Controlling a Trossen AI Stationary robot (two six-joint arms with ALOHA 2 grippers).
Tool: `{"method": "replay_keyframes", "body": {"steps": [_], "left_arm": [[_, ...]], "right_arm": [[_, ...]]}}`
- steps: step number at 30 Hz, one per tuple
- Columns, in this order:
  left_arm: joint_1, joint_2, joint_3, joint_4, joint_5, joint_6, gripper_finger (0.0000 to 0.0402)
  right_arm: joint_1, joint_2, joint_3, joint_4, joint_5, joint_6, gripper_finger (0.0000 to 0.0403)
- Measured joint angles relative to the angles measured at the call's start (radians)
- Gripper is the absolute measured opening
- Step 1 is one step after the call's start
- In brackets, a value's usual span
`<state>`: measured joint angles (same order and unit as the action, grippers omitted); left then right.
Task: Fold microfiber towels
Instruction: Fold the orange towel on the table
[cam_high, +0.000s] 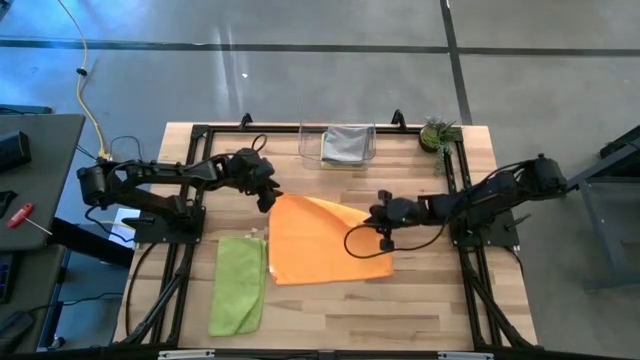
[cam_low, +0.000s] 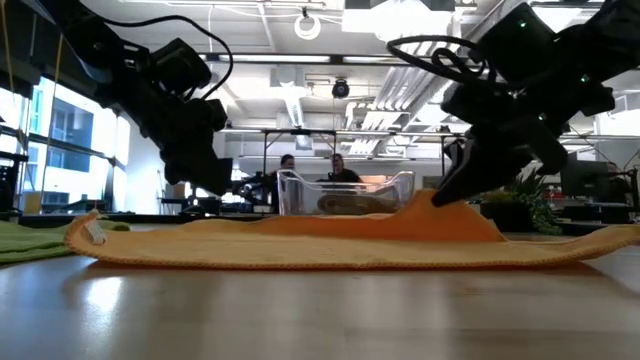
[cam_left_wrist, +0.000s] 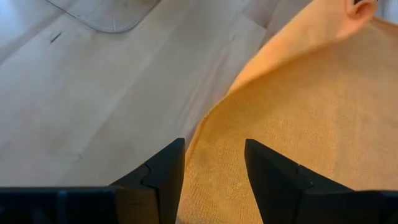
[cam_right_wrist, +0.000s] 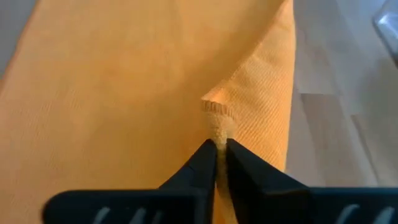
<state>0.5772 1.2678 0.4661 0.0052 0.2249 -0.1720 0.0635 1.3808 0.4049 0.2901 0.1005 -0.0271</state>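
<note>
While lying mid-table, soft and light, orange towel (cam_high: 320, 245) being pinched at its right edge by nearly closed right gripper (cam_right_wrist: 221, 149), left gripper (cam_left_wrist: 214, 162) hanging open, empty, over left corner, best gripped at corners.

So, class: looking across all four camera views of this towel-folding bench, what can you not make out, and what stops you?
- Contents of the clear plastic bin: high view shows only a grey cloth atop a pale yellow one; low view blurs it behind the orange towel.
- Lime green towel: in the low view the left edge cuts it off.
- People behind the bin, low view: too small and dim.
- Right gripper: its fingers hide how much orange cloth is pinched.
- Left gripper: open above the towel's edge; contact unclear.
</note>
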Motion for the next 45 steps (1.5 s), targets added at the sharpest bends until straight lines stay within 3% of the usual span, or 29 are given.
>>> {"method": "replay_keyframes", "body": {"steps": [11, 16, 20, 25, 34, 45], "left_arm": [[-0.003, 0.001, 0.000, 0.000, -0.003, 0.028, 0.0157], [-0.003, 0.001, 0.000, 0.000, -0.003, 0.053, 0.0157], [-0.003, 0.001, 0.000, 0.000, 0.013, 0.071, 0.0156], [-0.003, 0.001, 0.000, 0.000, 0.027, 0.079, 0.0156], [-0.003, 0.001, 0.000, -0.013, 0.035, 0.077, 0.0156], [-0.009, 0.001, 0.000, -0.025, 0.035, 0.108, 0.0156]], "right_arm": [[0.076, 0.000, 0.001, -0.092, -0.047, 0.075, 0.0155], [0.070, 0.000, 0.087, -0.160, -0.047, 0.123, 0.0193], [0.026, 0.000, 0.196, -0.297, -0.069, 0.125, 0.0196], [-0.083, 0.087, 0.309, -0.476, -0.278, 0.207, 0.0185], [-0.159, 0.312, 0.436, -0.516, -0.482, 0.185, 0.0163], [-0.162, 0.299, 0.549, -0.730, -0.424, 0.068, 0.0165]]}}
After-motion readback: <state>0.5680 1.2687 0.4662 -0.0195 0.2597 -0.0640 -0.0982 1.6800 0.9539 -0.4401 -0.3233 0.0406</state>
